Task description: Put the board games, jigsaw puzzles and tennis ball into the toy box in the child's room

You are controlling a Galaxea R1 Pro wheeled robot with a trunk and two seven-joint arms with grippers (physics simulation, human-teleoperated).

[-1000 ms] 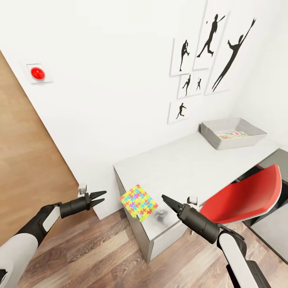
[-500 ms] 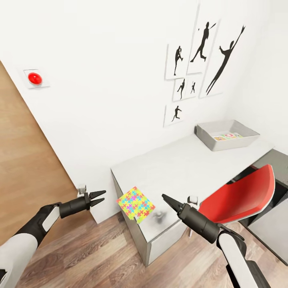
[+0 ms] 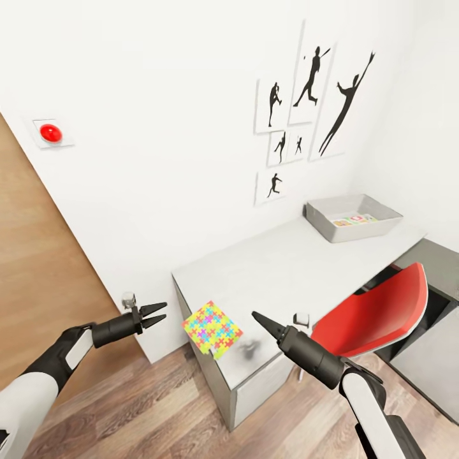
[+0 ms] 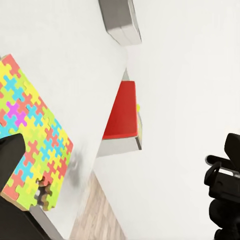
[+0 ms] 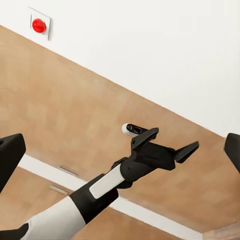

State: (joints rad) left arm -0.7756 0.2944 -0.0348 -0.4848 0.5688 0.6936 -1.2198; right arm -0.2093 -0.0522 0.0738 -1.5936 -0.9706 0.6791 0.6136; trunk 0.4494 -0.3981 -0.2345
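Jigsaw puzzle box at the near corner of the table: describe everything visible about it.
The flat square jigsaw puzzle box is printed all over with interlocking yellow, red, blue, green and pink pieces and looks like cardboard. It lies flat on the pale grey-white table at its near corner, turned diagonally, one corner seeming to jut past the edge. Nothing grips it; the left gripper and right gripper hover apart on either side.

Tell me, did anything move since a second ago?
Mostly the camera: the whole picture slid left and down, so the robot's view shifted. The jigsaw puzzle stays on the near corner of the table, and the toy box stays at the far end. Both arms keep the same pose, left end effector open, holding nothing.
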